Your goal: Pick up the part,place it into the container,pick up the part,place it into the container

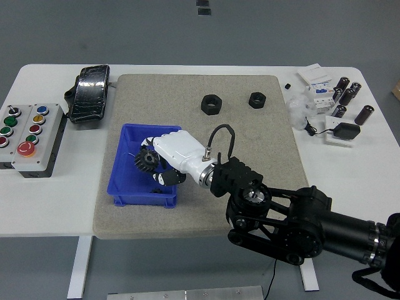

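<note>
Gear part [147, 161] clamped in my right hand [164, 157], hanging over the blue container [129, 187], not let go yet, and two black nuts [211, 104] wait on the mat, so one drop pending

A mat [250, 187] covers the middle of the surface [350, 181]. The bin [128, 178] sits on the mat's near-left part, and the right hand [165, 156] is over it with a gear [147, 161] in its fingers. Two nuts [211, 104] lie toward the mat's far edge. A button box [28, 134] is at the far left, a foot pedal [89, 92] behind it, and capacitors [347, 94] at the far right.
</note>
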